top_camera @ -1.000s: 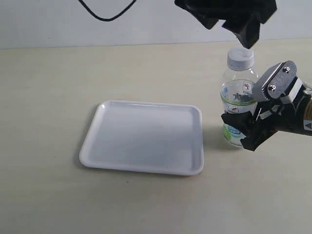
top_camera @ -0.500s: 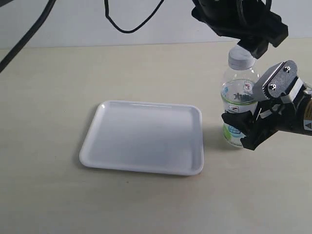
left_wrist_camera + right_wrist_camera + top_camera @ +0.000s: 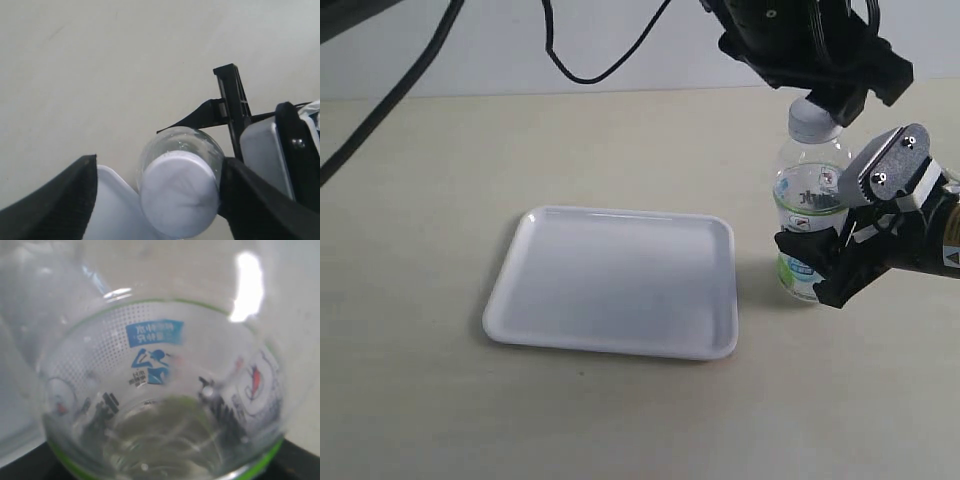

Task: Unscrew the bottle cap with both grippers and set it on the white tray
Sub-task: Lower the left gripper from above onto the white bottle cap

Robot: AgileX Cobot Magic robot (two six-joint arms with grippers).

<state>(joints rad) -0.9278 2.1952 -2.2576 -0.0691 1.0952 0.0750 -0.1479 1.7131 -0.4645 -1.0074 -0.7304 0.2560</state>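
Note:
The clear bottle (image 3: pixel 807 205) with its green and blue label stands upright just right of the white tray (image 3: pixel 610 285). My right gripper (image 3: pixel 817 262), the one with the silver-grey plate, is shut on the bottle's lower body; in the right wrist view the bottle (image 3: pixel 160 390) fills the picture. The white bottle cap (image 3: pixel 813 122) sits on the neck. My bulky black left gripper (image 3: pixel 820 105) is open and straddles the cap from above. In the left wrist view the cap (image 3: pixel 179 195) touches one finger (image 3: pixel 250 200), while the other finger (image 3: pixel 55 205) stands well apart.
Black cables (image 3: pixel 600 60) hang from the left arm above the back of the table. The tray's corner (image 3: pixel 112 210) shows beneath the cap in the left wrist view. A pale wall rises behind the table.
My left gripper has come down from above the bottle until its fingers sit on either side of the cap. The bottle, the tray and the right gripper have not moved.

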